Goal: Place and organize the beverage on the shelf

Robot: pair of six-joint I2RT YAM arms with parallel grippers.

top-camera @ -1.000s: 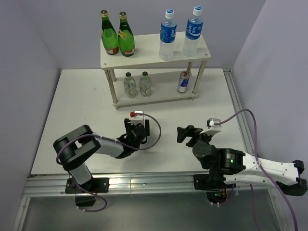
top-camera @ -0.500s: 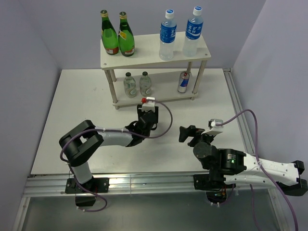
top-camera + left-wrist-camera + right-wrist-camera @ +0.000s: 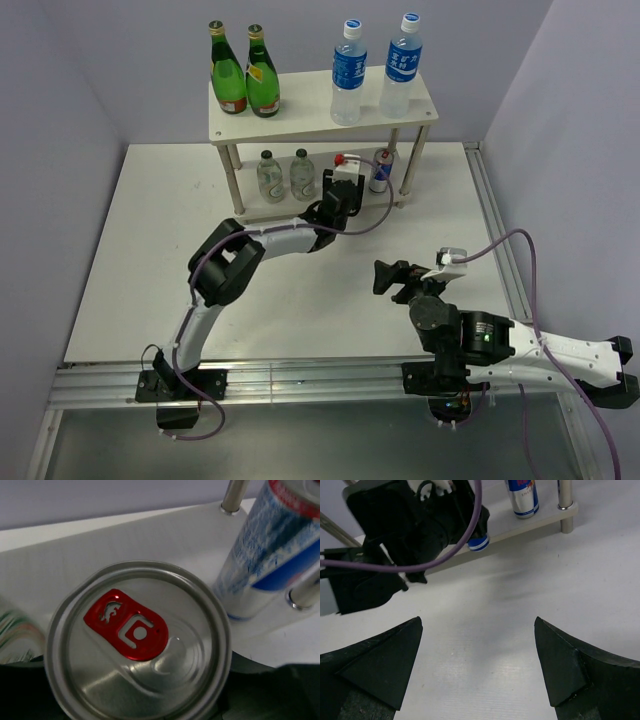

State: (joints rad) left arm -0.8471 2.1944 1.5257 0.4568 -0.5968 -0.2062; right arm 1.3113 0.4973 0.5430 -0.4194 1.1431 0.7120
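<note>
The cream-white shelf [image 3: 300,125] stands at the back. Two water bottles [image 3: 348,72] [image 3: 402,66] stand on its top board. Two small green-capped bottles [image 3: 270,176] [image 3: 302,174] and one blue-silver can [image 3: 381,171] stand on the lower board. My left gripper [image 3: 340,195] reaches to the lower board's front edge. It is shut on the second can [image 3: 137,640], whose red-tabbed top fills the left wrist view, just left of the standing can [image 3: 270,555]. The held can's base shows in the right wrist view [image 3: 479,542]. My right gripper [image 3: 392,280] is open and empty over the table [image 3: 477,660].
Two green glass bottles [image 3: 229,72] [image 3: 262,72] stand at the left of the top board. The shelf's front right post [image 3: 408,170] stands close beside the standing can. The table's metal rail [image 3: 300,380] runs along the near edge.
My left arm has stretched from mid-table up and right to the shelf's lower board, carrying the can. The right arm has barely moved.
</note>
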